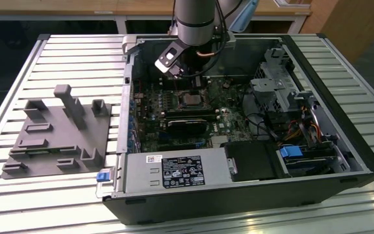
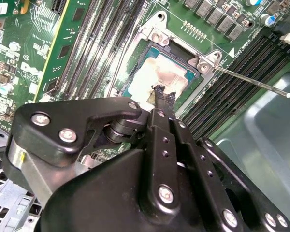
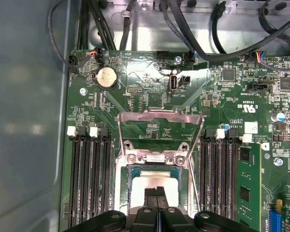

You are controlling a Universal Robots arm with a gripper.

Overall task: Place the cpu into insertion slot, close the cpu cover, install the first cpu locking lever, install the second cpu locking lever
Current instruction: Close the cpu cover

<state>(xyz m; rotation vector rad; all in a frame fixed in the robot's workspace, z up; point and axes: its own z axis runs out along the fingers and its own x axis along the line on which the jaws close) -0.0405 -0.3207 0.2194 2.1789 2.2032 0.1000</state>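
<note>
The cpu (image 3: 152,180) lies seated in the insertion slot (image 3: 130,169) on the motherboard (image 3: 222,101), so the first step is judged complete. The claw (image 3: 157,191) has its two fingers pressed together with nothing between them. In the second wrist view its tip (image 2: 163,93) rests on the cpu's metal top (image 2: 157,75). The cpu cover (image 3: 159,115) stands hinged up, clear of the chip: not yet closed. One locking lever (image 2: 251,79) juts free over the memory slots (image 2: 232,96), unlatched. Cover closure and both lever steps remain.
</note>
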